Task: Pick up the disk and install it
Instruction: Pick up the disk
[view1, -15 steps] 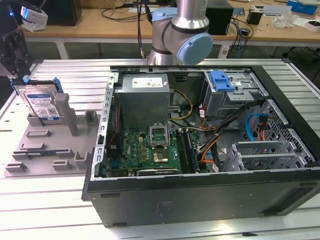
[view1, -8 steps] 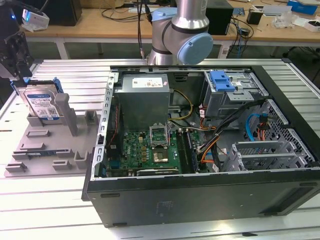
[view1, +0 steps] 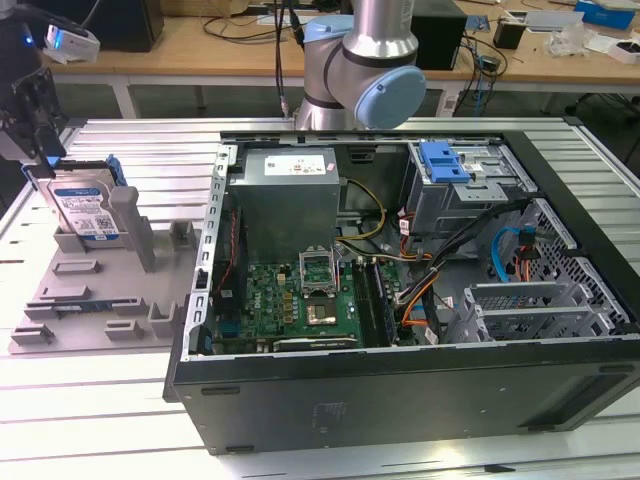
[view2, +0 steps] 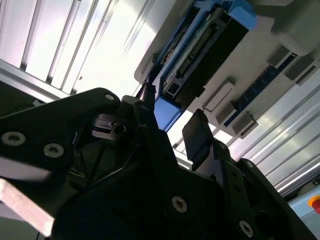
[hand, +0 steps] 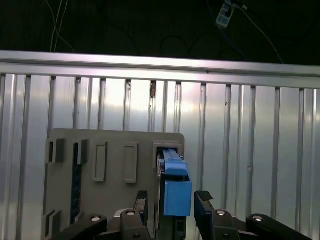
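Nearest in the exterior view: black wall of the open computer case (view1: 400, 400), which lies on its side on the ribbed metal worktop (view1: 90, 420). Inside: green circuit board (view1: 300, 295), grey power box (view1: 285, 195), grey drive cage (view1: 450, 200) with a blue latch (view1: 445, 160); bundled cables run between them.

Arm: a silver tube and a pale blue joint cap (view1: 385, 95) stand behind the case. The wrist end is far off at the exterior view's left, well apart from the case, with the pincer (view1: 38, 140) pointing down.

Disk (view1: 85, 210): stands on edge in a slot of the grey holder tray (view1: 100, 290), label facing the viewer, blue frame along its edges. The tray sits on the worktop just beside the case, at the exterior view's left. The pincer hangs directly over the disk's upper edge.

First wrist view: the pincer (hand: 172, 200) is spread apart, one black finger (hand: 142, 202) on each side of the disk's blue frame (hand: 176, 192). A clear gap shows on one side and a thin dark gap on the other. Not clamped.

Second wrist view: same straddle. The pincer (view2: 172, 112) has its fingertips level with the blue end of the disk (view2: 210, 45), which is seated in the tray.
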